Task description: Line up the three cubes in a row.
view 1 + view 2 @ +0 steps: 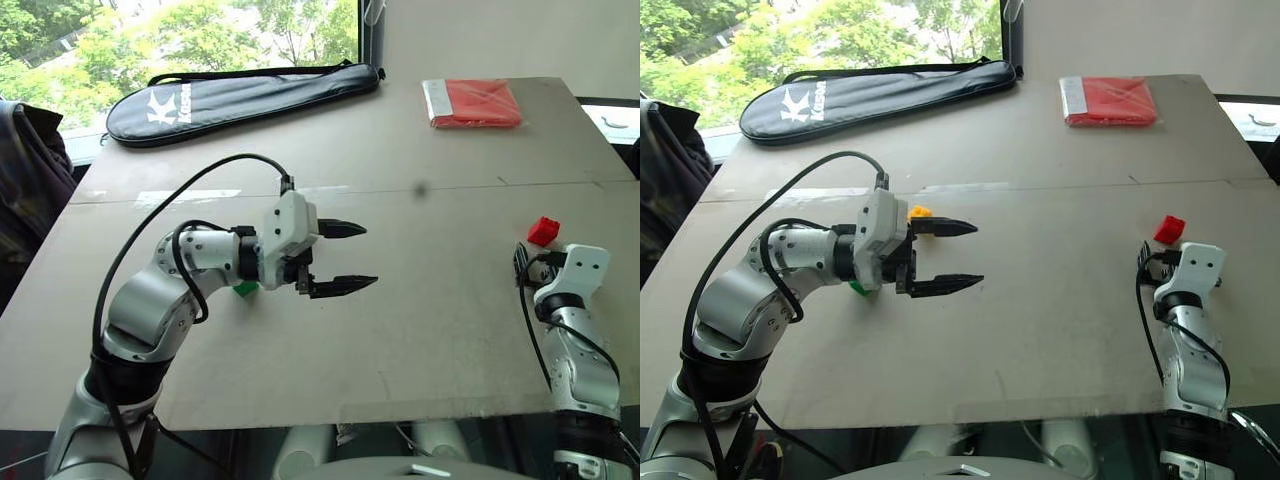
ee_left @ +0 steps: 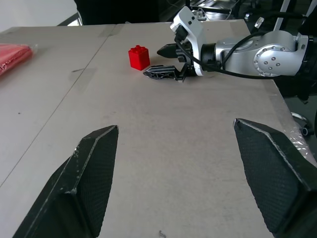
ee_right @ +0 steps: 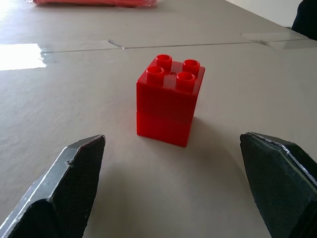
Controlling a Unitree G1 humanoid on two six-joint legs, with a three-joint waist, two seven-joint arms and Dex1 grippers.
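Observation:
The red cube (image 3: 170, 101) stands studs-up on the table, just beyond my right gripper (image 2: 152, 62), which is open and level with it, with nothing between its fingers (image 3: 74, 183). In the head views the red cube (image 1: 543, 231) lies at the right, just past the right wrist. My left gripper (image 1: 978, 254) hovers open and empty over the table's left-middle, pointing right. The yellow cube (image 1: 920, 212) peeks out behind its upper finger. The green cube (image 1: 245, 289) sits under the left wrist, mostly hidden.
A black racket bag (image 1: 240, 95) lies along the far left of the grey table (image 1: 420, 340). A flat red packet (image 1: 475, 103) lies at the far right. A dark bag (image 1: 30, 170) stands off the table's left side.

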